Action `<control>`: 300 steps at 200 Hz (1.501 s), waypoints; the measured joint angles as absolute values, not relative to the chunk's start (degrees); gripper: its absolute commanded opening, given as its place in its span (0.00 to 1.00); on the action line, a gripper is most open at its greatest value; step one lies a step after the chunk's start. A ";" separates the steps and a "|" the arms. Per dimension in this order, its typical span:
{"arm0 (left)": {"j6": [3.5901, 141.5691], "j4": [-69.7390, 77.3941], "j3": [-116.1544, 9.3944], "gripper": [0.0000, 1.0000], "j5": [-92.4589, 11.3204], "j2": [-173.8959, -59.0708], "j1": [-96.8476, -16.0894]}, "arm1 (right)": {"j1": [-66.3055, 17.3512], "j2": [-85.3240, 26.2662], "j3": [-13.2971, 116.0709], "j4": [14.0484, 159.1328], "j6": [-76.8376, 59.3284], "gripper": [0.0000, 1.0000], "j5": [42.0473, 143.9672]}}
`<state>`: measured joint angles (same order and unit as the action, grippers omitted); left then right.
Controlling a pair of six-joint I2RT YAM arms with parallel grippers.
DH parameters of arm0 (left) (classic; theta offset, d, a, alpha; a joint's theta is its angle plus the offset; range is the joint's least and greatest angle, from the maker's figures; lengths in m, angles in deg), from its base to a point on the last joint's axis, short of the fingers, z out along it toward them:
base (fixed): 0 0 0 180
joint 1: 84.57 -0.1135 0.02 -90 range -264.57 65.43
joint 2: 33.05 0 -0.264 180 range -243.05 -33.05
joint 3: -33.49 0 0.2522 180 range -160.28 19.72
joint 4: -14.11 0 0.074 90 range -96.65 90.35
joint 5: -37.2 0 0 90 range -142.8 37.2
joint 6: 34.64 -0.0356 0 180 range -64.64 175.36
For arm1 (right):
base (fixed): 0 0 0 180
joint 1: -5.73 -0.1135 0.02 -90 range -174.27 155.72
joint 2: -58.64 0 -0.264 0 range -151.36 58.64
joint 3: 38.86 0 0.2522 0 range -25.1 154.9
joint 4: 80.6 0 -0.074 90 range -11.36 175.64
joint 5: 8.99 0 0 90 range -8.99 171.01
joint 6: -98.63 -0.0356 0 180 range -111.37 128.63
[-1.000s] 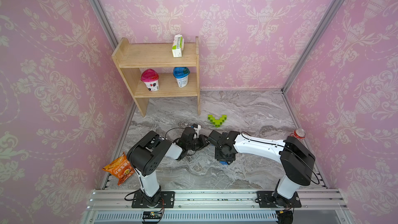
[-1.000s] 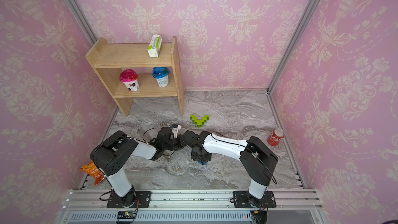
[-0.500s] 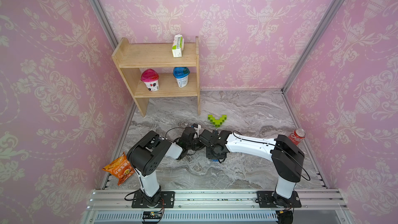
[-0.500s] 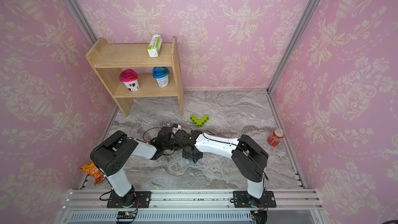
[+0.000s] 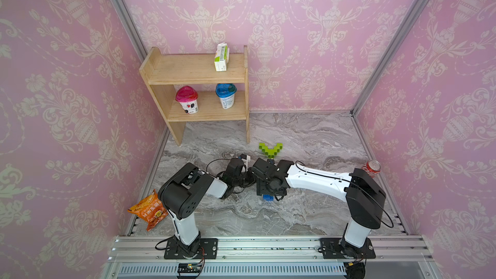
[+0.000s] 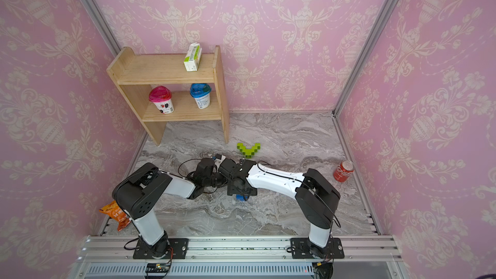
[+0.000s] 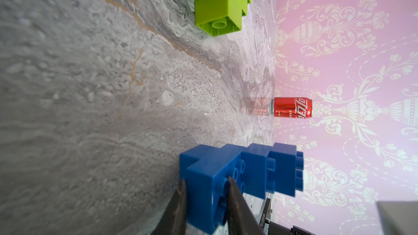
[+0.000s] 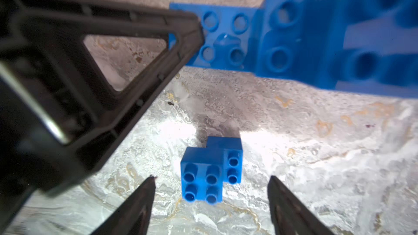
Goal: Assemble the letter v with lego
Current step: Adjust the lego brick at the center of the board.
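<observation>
Centrally, left tool [image 7: 205, 180] clamped on stepped blue lego chain [image 7: 248, 170], right tool [image 8: 212, 177] spread above studded blue pair [image 8: 210, 154]

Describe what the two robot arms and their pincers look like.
Both the left arm and right arm have white shells between chunky black joints, with thin black cables looping alongside. Each stands on a black plate bolted to a silver rail. The left pincer and right pincer have dark fingers tapering to points.
</observation>
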<state>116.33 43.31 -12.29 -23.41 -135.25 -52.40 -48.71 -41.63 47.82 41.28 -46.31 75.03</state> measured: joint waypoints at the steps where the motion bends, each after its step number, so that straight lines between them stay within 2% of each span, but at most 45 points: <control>1: 116.33 43.31 -12.29 0.23 -23.41 -135.22 -52.38 | -48.51 -41.26 47.69 41.32 -46.26 0.90 75.03; 20: 116.33 42.93 -12.29 0.23 -23.87 -134.98 -52.12 | -45.58 -35.08 45.77 41.13 -43.20 1.00 75.01; 55: 116.33 42.47 -12.29 0.23 -25.09 -134.53 -51.47 | -36.86 -24.50 39.71 42.90 -34.99 0.96 76.67; 78: 116.35 42.39 -12.29 0.23 -25.97 -134.39 -50.94 | -30.26 -22.18 36.06 46.57 -31.49 0.91 81.65; 100: 116.37 42.47 -12.29 0.24 -26.47 -134.39 -50.50 | -26.20 -23.64 34.90 50.96 -29.46 0.87 87.49; 141: 116.57 42.52 -12.29 0.25 -27.02 -134.39 -50.18 | -23.90 -30.60 34.27 58.96 -27.93 0.80 96.89; 184: 116.79 42.67 -12.29 0.27 -27.63 -134.39 -49.87 | -22.85 -35.99 34.05 63.60 -27.42 0.62 103.49; 265: 116.81 42.72 -12.29 0.30 -27.72 -134.39 -49.83 | -22.74 -39.73 34.01 67.23 -27.86 0.51 107.23; 300: 116.88 42.72 -12.29 0.32 -27.72 -134.42 -49.83 | -22.74 -39.78 34.01 67.31 -28.45 0.51 107.25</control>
